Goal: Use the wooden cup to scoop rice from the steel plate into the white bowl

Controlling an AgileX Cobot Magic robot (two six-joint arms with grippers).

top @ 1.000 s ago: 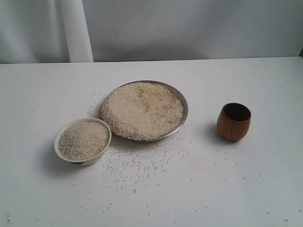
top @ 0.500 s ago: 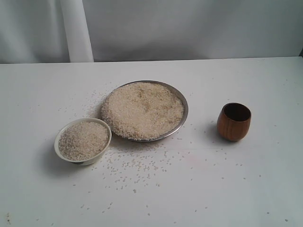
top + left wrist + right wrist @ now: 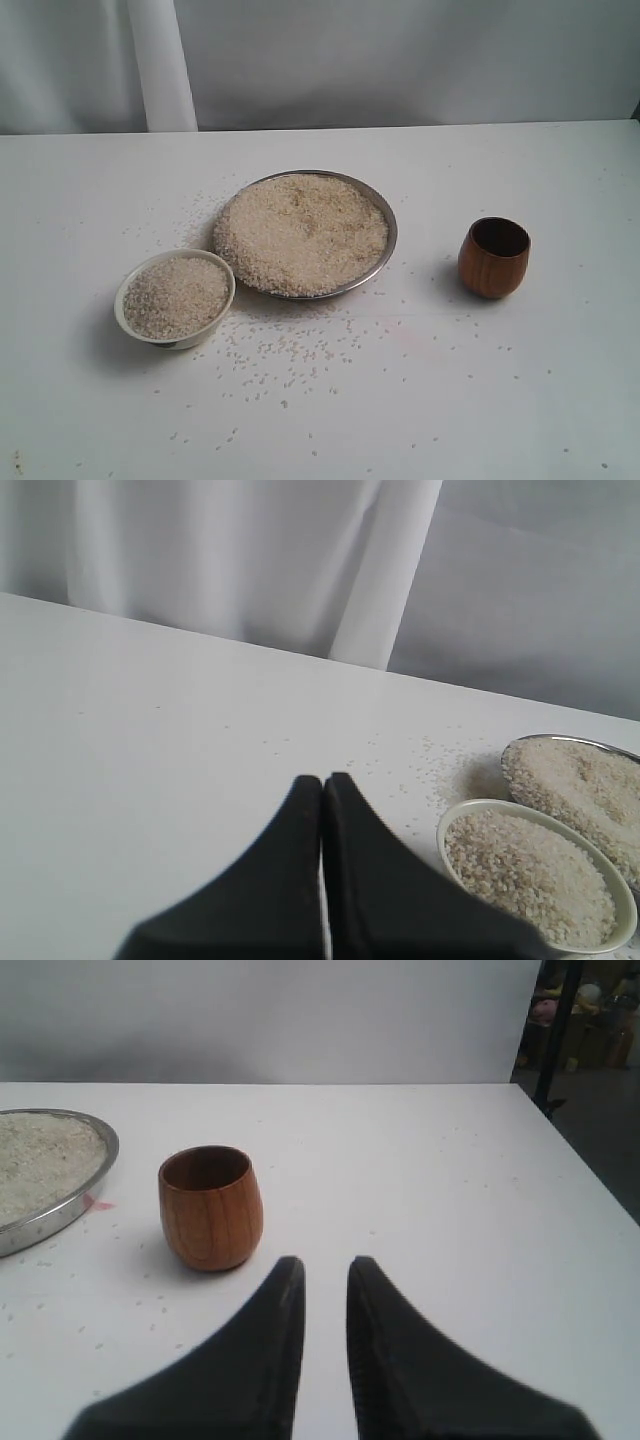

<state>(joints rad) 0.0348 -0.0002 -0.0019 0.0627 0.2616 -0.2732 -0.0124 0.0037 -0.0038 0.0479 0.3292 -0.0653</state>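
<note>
Inventory of the table, nearest item first.

1. Table: white top. Loose rice lies scattered across the near half, thickest just in front of the two vessels.
2. White bowl: near left, upright, already filled with grains almost to its thick rim. It sits just beside the plate's near-left edge; I cannot tell whether the two touch.
3. Wooden cup: on the right, upright, mouth up, dark inside. No grains are visible in it. It stands well apart from the bowl and apart from the plate.
4. Steel plate: centre, behind the bowl, heaped with grains up to its raised rim.
5. Curtain: pale cloth along the far edge.

Neither arm shows from where I stand; each is seen only through its own wrist camera.

- Left gripper: jaws pressed together, holding nothing, hanging above bare table short of the bowl.
- Right gripper: jaws a narrow slit apart, empty, with the cup ahead of them and untouched.

Change over the last second: the right gripper has come down and turned a little. Cup, bowl, plate and every stray grain sit exactly as they did.

My reading is that the scooping has paused or has not restarted. The cup has to be grasped first, and the right jaws look too narrow for its body, so they would need to widen before closing in.
</note>
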